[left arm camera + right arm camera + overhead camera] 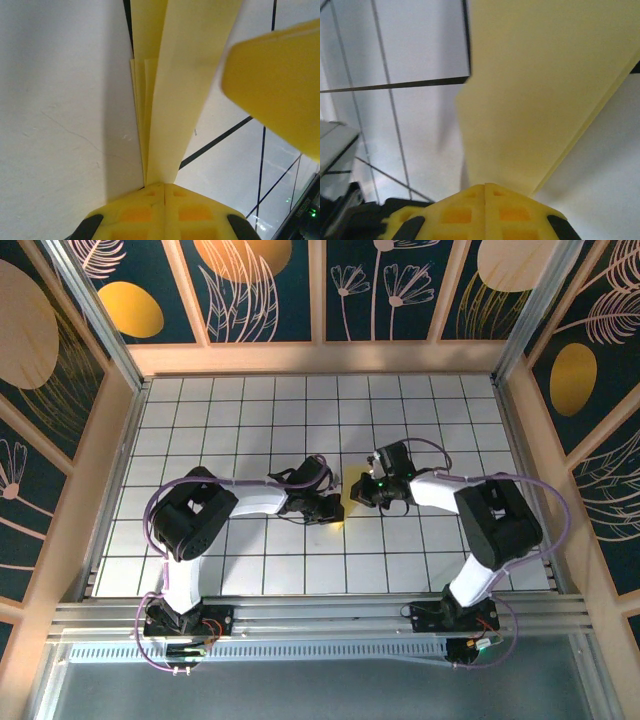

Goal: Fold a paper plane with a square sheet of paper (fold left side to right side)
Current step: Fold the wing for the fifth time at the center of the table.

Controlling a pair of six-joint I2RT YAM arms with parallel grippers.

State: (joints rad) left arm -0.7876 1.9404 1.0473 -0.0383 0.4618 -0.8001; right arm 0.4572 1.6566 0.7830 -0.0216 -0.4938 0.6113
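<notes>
The paper plane (347,506) is yellow paper folded into a narrow, layered strip, and it sits mid-table between my two grippers. In the left wrist view the paper plane (175,90) runs straight away from my left gripper (164,184), whose jaws are shut on its near end; stacked creased edges show along its left side. The right gripper's yellow finger (275,85) hangs blurred at the upper right. In the right wrist view a broad flap of the paper plane (540,85) rises from my right gripper (485,186), which is shut on it. From above, the left gripper (335,508) and right gripper (364,491) nearly meet.
The white grid-tiled table (250,410) is ringed by a wooden frame and dark painted wall panels (260,280). Both arms bend inward from their bases on the aluminium rail (320,615) at the near edge. Purple cables loop off each arm.
</notes>
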